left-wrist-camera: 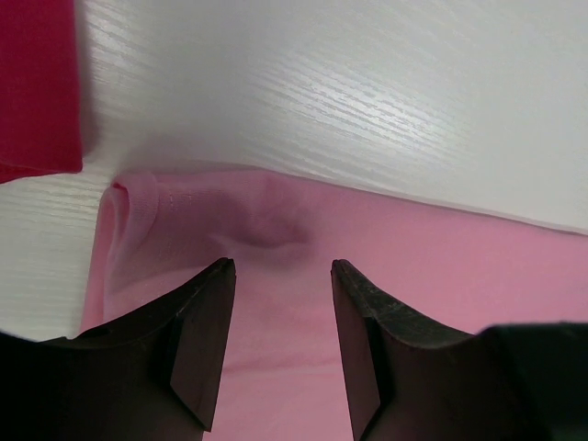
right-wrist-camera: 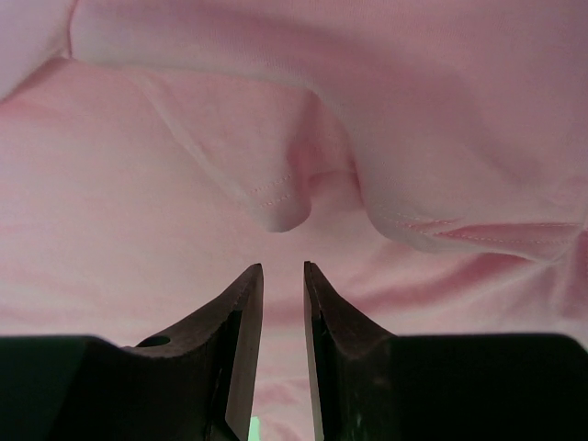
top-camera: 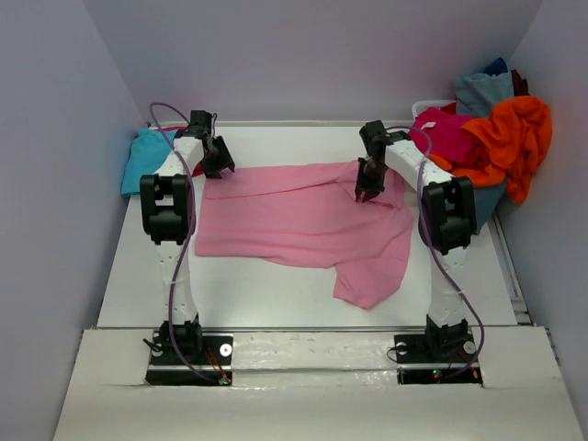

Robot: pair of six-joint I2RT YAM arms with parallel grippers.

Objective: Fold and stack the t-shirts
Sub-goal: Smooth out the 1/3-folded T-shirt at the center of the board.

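A light pink t-shirt (top-camera: 303, 220) lies spread across the middle of the table, one sleeve trailing toward the near right. My left gripper (top-camera: 217, 165) hovers over its far left corner; in the left wrist view the gripper (left-wrist-camera: 283, 266) is open, with only pink cloth (left-wrist-camera: 441, 266) below the gap. My right gripper (top-camera: 367, 190) is low over the shirt's far right part. Seen from the right wrist, the gripper (right-wrist-camera: 283, 266) stands slightly open with nothing between the fingers, just short of a raised hemmed fold (right-wrist-camera: 280, 207).
A turquoise shirt (top-camera: 142, 161) lies at the far left table edge, with a red-magenta cloth (left-wrist-camera: 37, 83) beside the pink corner. At the far right a heap holds magenta (top-camera: 446, 133), orange (top-camera: 514, 138) and grey-blue (top-camera: 482, 92) shirts. Walls close in on three sides.
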